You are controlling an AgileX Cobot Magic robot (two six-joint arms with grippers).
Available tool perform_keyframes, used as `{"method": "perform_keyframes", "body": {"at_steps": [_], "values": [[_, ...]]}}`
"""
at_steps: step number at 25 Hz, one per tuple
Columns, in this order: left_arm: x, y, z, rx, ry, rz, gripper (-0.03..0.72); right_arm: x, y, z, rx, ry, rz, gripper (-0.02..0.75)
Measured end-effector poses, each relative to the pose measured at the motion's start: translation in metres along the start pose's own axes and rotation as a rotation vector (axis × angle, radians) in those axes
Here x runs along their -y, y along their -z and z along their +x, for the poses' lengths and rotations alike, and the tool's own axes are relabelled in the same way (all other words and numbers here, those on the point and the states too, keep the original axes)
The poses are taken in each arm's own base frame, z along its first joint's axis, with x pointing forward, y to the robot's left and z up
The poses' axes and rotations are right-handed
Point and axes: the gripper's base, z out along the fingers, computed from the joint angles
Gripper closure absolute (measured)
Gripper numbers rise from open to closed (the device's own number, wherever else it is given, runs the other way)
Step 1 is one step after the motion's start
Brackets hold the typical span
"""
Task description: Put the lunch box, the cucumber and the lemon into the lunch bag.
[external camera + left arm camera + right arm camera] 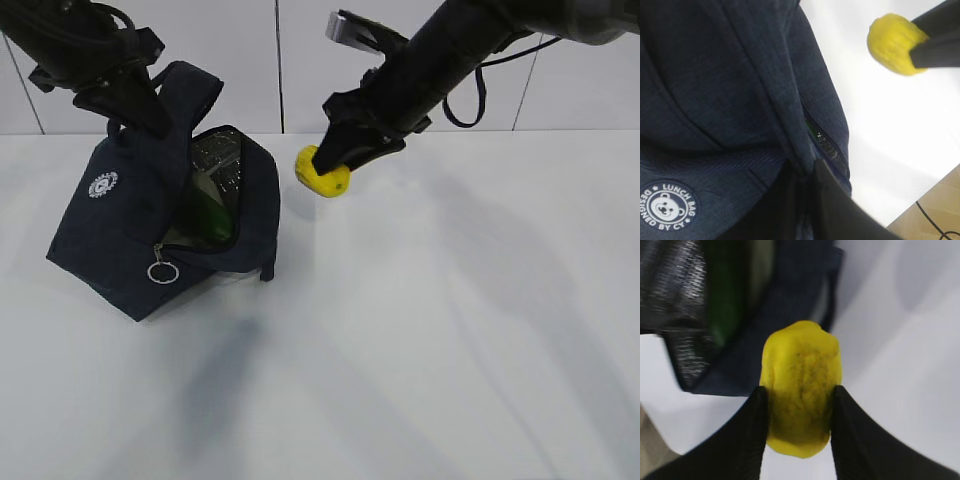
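Note:
The navy lunch bag (pixel 120 240) stands tilted at the left of the table, its zippered mouth gaping toward the right. My left gripper (pixel 150 108) is shut on the bag's handle (pixel 790 125) and holds it up. A dark green shape, the cucumber (pixel 212 216), shows inside the mouth. The pale strip beside it (pixel 760 270) may be the lunch box's lid, but I cannot tell. My right gripper (pixel 800 396) is shut on the yellow lemon (pixel 801 375), which hangs well above the table, right of the bag's opening. The same lemon (pixel 322 174) sits a short gap from the bag's rim.
A silver ring pull (pixel 163 271) dangles from the zipper at the bag's front. A white round logo (pixel 103 185) marks its left side. The white table (pixel 430 330) spreads to the right and front, with a tiled wall behind it.

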Motion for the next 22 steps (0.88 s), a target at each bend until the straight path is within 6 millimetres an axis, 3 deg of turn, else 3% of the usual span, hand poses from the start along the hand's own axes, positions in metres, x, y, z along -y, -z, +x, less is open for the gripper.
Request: {"method": "perform_keyframes", "body": {"at_steps": [7, 16, 22], "values": [[0.001, 0.000, 0.000, -0.002, 0.003, 0.008, 0.673, -0.027, 0.002, -0.015, 0.175, 0.097, -0.274, 0.459], [0.002, 0.000, 0.000, -0.003, 0.007, 0.018, 0.673, -0.004, -0.042, -0.017, 0.254, -0.009, -0.320, 0.426], [0.002, 0.000, 0.001, -0.006, 0.009, 0.025, 0.673, -0.003, -0.058, -0.022, 0.331, -0.033, -0.364, 0.300]]}}
